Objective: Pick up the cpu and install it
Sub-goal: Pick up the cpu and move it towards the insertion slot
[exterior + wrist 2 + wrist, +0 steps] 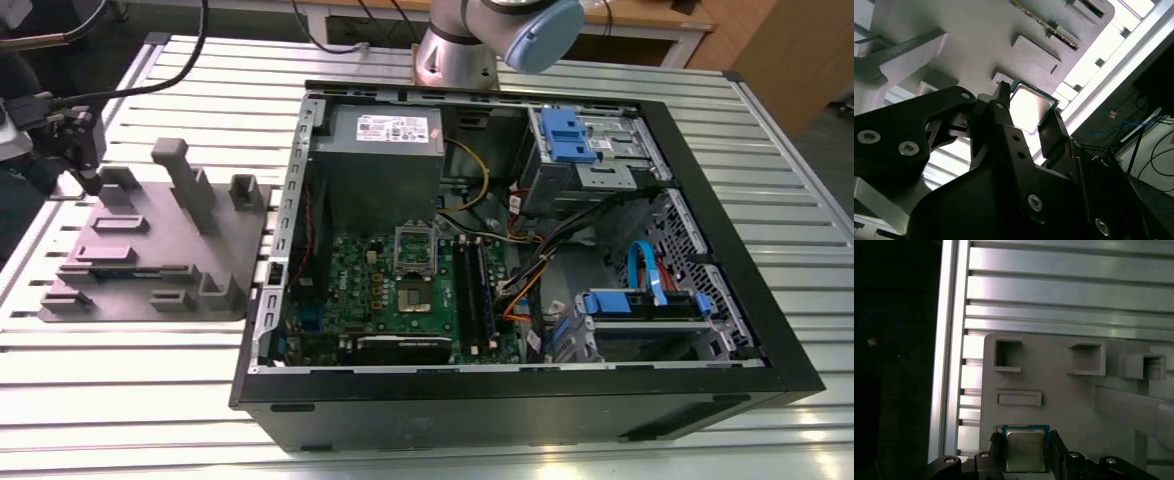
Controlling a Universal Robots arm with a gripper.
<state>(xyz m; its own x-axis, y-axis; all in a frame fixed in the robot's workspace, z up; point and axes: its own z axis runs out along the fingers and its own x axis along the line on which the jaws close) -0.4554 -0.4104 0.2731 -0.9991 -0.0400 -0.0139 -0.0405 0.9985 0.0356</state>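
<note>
Exterior view: a ribbed aluminium counter [134,370] carries an open black computer case [534,410] and, at the exterior view's left, a grey moulded tray with upright posts [147,250]. Over the tray's far left part hangs the black gripper [88,180]. Its jaws are narrow, pressed on two opposite edges of the small silver-topped square cpu [1025,450]. The chip lies flat, lid up, probably so its sides stay reachable. Being square, it has no evident long axis.

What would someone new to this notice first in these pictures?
The open computer case with its green motherboard dominates the exterior view. At that view's left, the gripper hangs over the grey moulded tray. In both wrist views the shiny cpu shows right at the gripper, the tray behind it.
</note>
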